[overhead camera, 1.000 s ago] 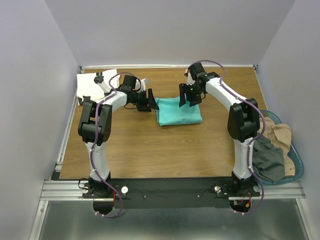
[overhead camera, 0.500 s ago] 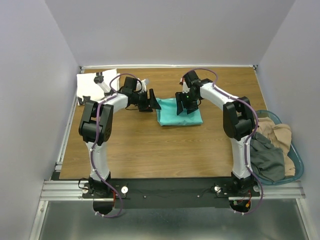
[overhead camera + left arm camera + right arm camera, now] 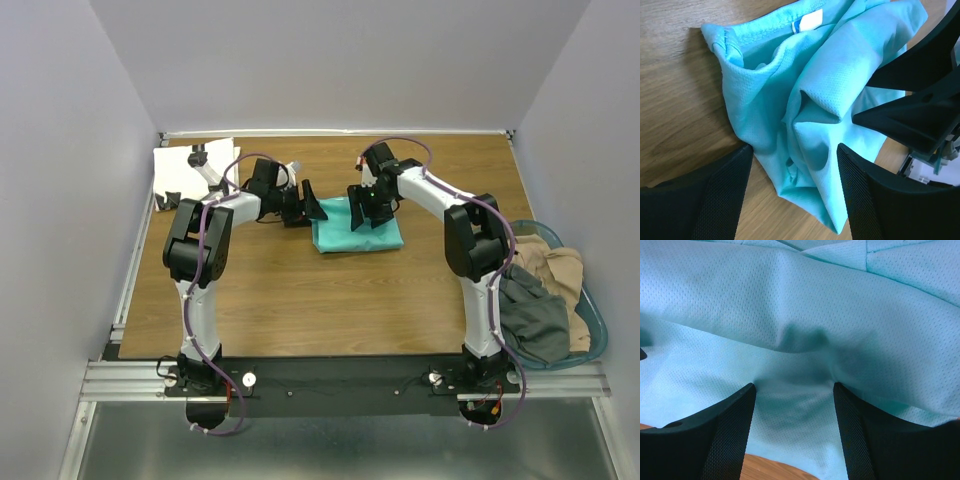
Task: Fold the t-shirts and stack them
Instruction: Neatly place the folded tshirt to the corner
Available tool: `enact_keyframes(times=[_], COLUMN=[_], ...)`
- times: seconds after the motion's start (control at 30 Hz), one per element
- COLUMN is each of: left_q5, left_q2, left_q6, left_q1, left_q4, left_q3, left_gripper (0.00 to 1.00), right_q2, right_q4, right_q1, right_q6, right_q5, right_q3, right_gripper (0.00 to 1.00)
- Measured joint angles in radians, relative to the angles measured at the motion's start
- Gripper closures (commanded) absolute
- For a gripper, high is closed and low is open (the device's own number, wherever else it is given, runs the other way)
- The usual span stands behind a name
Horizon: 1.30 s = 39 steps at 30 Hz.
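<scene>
Turquoise t-shirt (image 3: 357, 224) lies folded on the table (image 3: 330, 300), centre rear; white t-shirt (image 3: 185, 165) sits at the far left corner. Within the last second both arms closed in. The left gripper (image 3: 308, 205) reached the turquoise shirt's left edge with its jaws spreading wider, and the right gripper (image 3: 362, 215) settled over the cloth, jaws apart (nothing clamped). Judged: a regrasp before stacking.

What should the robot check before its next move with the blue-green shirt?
1. Are the left jaws open: ok, spread wide over the turquoise t-shirt at its left edge.
2. Are the right jaws open: ok, spread above the shirt's cloth.
3. Is the fold neat: not ok, the left edge is bunched and wrinkled.
4. Is the white t-shirt waiting at the far left corner: ok.
5. Is the cloth free of both jaws: cannot tell.
</scene>
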Motion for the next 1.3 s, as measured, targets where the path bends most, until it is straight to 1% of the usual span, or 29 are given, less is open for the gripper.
enact_keyframes(times=[0.13, 0.2, 0.37, 0.4, 0.43, 0.5, 0.53, 0.6, 0.63, 0.7, 0.73, 1.07, 1.3], left_q5=[-0.002, -0.003, -0.016, -0.020, -0.024, -0.040, -0.041, -0.055, -0.062, -0.063, -0.066, -0.116, -0.121], left_q2=[0.000, 0.000, 0.000, 0.000, 0.000, 0.002, 0.005, 0.012, 0.014, 0.016, 0.016, 0.014, 0.017], left_q6=[-0.028, -0.039, -0.058, -0.059, -0.062, -0.063, -0.061, -0.059, -0.062, -0.060, -0.055, -0.006, 0.012], left_q1=[-0.007, -0.013, -0.024, -0.025, -0.027, -0.033, -0.035, -0.043, -0.046, -0.049, -0.050, -0.056, -0.053], left_q4=[0.028, 0.041, 0.047, 0.047, 0.046, 0.035, 0.031, 0.011, 0.003, -0.006, -0.014, -0.107, -0.142], left_q3=[-0.013, -0.022, -0.030, -0.032, -0.033, -0.034, -0.034, -0.034, -0.035, -0.034, -0.030, 0.028, 0.077], left_gripper=[0.24, 0.26, 0.35, 0.39, 0.49, 0.62, 0.75, 0.83, 0.91, 0.95, 0.99, 1.00, 1.00], right_q2=[0.000, 0.000, -0.002, -0.004, -0.005, -0.006, -0.006, -0.008, -0.008, -0.011, -0.014, -0.105, -0.159], right_q4=[0.003, 0.006, 0.016, 0.019, 0.020, 0.022, 0.023, 0.026, 0.027, 0.031, 0.033, 0.047, 0.054], right_q1=[0.005, 0.007, 0.010, 0.011, 0.011, 0.013, 0.014, 0.017, 0.018, 0.021, 0.022, 0.031, 0.032], right_q6=[0.000, 0.000, 0.000, 0.000, 0.000, 0.000, 0.000, 0.001, 0.001, 0.001, 0.002, 0.013, 0.020], right_q5=[0.000, 0.000, 0.000, 0.000, 0.001, 0.001, 0.001, 0.001, 0.001, 0.001, 0.001, 0.015, 0.039], right_q3=[-0.002, -0.004, -0.013, -0.015, -0.017, -0.018, -0.019, -0.021, -0.022, -0.026, -0.029, -0.146, -0.229], right_gripper=[0.29, 0.29, 0.29, 0.29, 0.29, 0.29, 0.29, 0.28, 0.26, 0.25, 0.24, 0.22, 0.21])
